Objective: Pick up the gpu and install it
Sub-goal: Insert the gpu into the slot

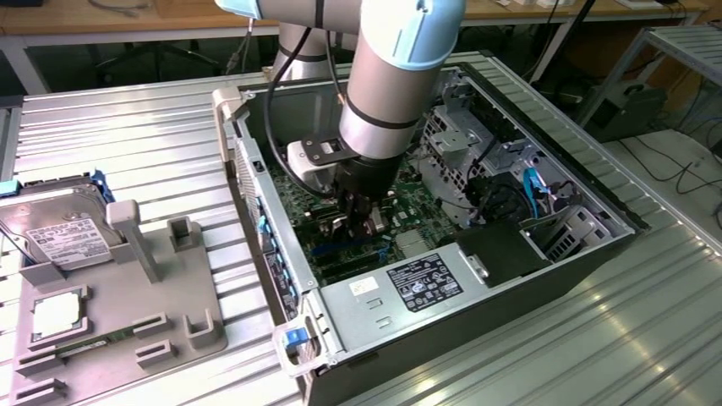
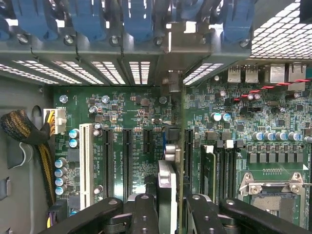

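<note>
GPU [image 2: 168, 195] stands edge-on between the two black fingers [image 2: 144, 214] of the pincer [image 2: 170, 214], which is closed narrowly on the card and holds it upright over the green motherboard [image 2: 126, 126]; in the wrist view the card's thin edge runs up the middle of the frame, with its silver bracket end near the perforated rear wall of the case. It sits over the row of black expansion slots [image 2: 126, 156], with a white slot [image 2: 86, 163] further off to the side and memory slots on the other side, but whether the card is seated in a slot cannot be told. In the exterior view the arm [image 1: 390, 76] reaches down from the upper middle of the frame into the open computer case [image 1: 564, 228], and the pincer [image 1: 361, 222] is low inside it, just above the board at the frame's centre. At the lower middle lies the power supply [image 1: 423, 283] with its label. On the ribbed metal table [image 1: 147, 135], at the exterior view's left, a grey parts holder [image 1: 169, 279] carries a silver hard drive [image 1: 68, 241] with a white label.
</note>
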`<state>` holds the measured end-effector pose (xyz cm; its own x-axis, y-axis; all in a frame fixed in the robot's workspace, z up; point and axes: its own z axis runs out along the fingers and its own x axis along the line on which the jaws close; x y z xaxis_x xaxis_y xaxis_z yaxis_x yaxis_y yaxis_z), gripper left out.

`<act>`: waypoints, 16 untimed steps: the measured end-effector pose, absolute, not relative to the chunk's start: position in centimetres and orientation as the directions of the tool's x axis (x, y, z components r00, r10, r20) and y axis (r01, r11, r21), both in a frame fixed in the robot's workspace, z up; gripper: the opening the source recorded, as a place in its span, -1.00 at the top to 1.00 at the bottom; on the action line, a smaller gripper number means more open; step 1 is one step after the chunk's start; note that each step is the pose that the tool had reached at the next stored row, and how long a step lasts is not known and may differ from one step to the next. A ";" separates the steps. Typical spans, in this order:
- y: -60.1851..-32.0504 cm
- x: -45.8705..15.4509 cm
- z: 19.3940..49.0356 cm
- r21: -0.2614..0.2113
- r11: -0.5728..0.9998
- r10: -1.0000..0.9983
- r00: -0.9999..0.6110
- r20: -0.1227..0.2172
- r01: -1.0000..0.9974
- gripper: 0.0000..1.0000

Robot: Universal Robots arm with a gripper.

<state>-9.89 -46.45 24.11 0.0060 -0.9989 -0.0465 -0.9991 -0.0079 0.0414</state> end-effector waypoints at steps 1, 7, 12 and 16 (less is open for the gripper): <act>-46.4 -9.9 24.1 0.041 -0.008 -0.999 0.006 -0.047 -0.999 0.44; -46.4 -9.9 24.1 0.041 -0.008 -0.999 0.006 -0.047 -0.999 0.44; -46.4 -9.9 24.1 0.041 -0.008 -0.999 0.006 -0.047 -0.999 0.44; -46.4 -9.9 24.1 0.041 -0.008 -0.999 0.006 -0.047 -0.999 0.44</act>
<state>-9.89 -46.44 24.08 0.0059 -0.9989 -0.0470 -0.9991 -0.0079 0.0413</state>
